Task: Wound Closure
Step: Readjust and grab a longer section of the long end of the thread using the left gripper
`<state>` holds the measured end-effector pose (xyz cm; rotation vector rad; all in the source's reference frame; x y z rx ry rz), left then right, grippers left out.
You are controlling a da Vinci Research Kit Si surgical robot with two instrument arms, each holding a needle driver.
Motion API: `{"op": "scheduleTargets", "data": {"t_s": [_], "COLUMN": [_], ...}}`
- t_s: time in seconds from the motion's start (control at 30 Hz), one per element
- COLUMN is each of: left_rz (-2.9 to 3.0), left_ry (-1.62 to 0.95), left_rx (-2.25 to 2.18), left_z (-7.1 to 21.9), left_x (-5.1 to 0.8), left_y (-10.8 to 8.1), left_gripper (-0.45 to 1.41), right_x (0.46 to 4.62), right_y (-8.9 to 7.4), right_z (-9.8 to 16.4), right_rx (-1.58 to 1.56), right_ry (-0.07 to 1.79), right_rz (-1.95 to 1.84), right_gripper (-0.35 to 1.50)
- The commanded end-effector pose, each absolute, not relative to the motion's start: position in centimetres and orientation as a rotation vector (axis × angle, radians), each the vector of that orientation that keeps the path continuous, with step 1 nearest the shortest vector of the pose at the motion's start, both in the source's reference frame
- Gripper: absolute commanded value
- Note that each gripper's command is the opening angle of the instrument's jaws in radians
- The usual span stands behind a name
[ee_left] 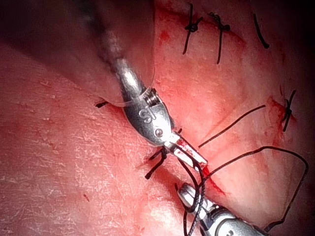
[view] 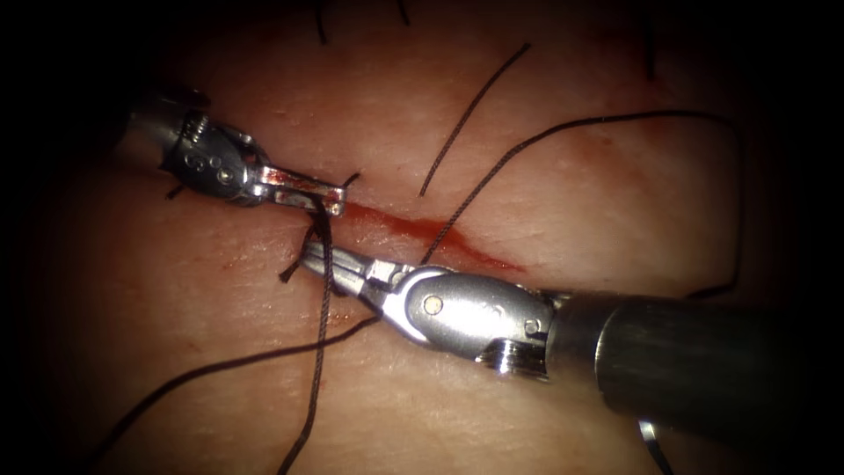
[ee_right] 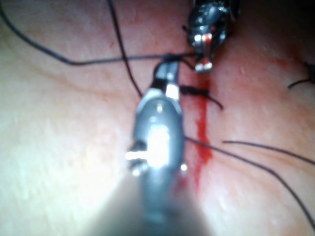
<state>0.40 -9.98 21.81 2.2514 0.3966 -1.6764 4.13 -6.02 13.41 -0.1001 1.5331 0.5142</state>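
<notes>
Nearest the lens, the right tool [view: 318, 257] runs in from the right on a dark matte shaft with a polished steel wrist. Its slim jaws are closed on the thread [view: 321, 308] just below the left end of the cut [view: 422, 230]; the same tool appears in its own wrist view [ee_right: 167, 69]. The left tool [view: 332, 195], also bright steel, comes from the far left, its narrow jaws pressed together on the same dark braided thread just above the right tool's tip, seen too at [ee_left: 199, 160]. From the two tips the thread drops toward the near edge, while other strands arc across the tissue [view: 545, 185]. A thin curved sliver of metal [view: 651, 440], perhaps the needle, lies near the right shaft, clear of the tissue. Red fluid [view: 457, 242] lines the thin slanted cut. The tissue is pale, glistening and finely creased.
</notes>
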Motion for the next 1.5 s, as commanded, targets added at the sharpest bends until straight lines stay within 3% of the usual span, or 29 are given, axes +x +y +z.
{"op": "scheduleTargets", "data": {"t_s": [0.03, 0.67, 1.5], "left_rz": [-1.677, -1.67, -1.651], "left_ry": [0.396, 0.409, 0.372], "left_rx": [2.252, 2.246, 2.249], "left_z": [21.88, 21.77, 21.91], "left_x": [0.34, 0.4, 0.7], "left_y": [-10.02, -10.05, -10.28], "left_gripper": [-0.45, -0.45, -0.45], "right_x": [4.26, 4.37, 4.33], "right_y": [-6.06, -5.88, -5.89], "right_z": [13.47, 13.87, 13.73], "right_rx": [-0.076, 0.742, 0.858], "right_ry": [1.524, 1.434, 1.631], "right_rz": [0.5, 0.867, 0.939], "right_gripper": [-0.35, -0.35, -0.35]}}
